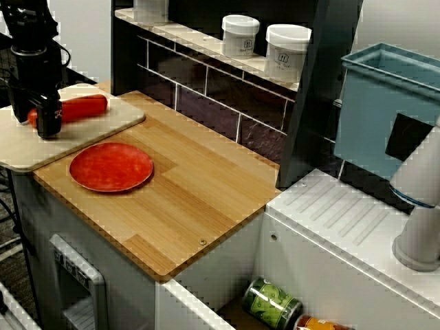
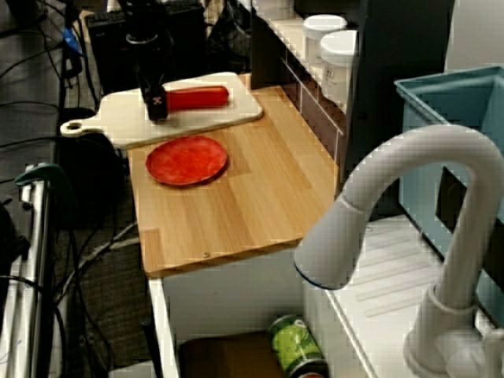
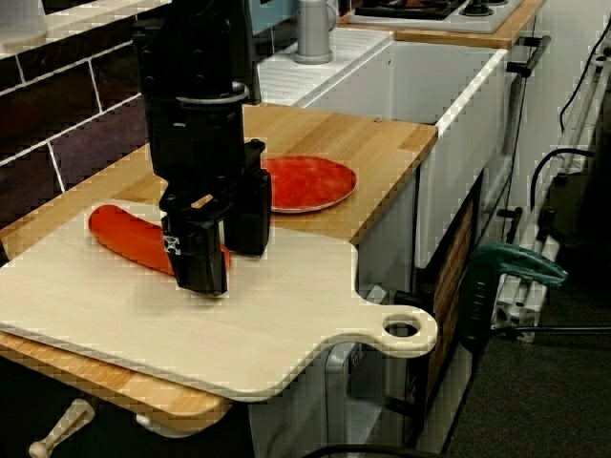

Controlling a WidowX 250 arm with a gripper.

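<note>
A red carrot-shaped piece lies flat on a pale cutting board. My black gripper is lowered to the board over one end of the piece. One finger sits on the near side and the other on the far side, both close against it. A short red stub pokes out past the fingers. A round red plate rests on the wooden counter just beside the board.
Two white jars stand on the shelf behind the counter. A blue bin and a white faucet are by the sink, where a green can lies. The board's handle overhangs the counter edge.
</note>
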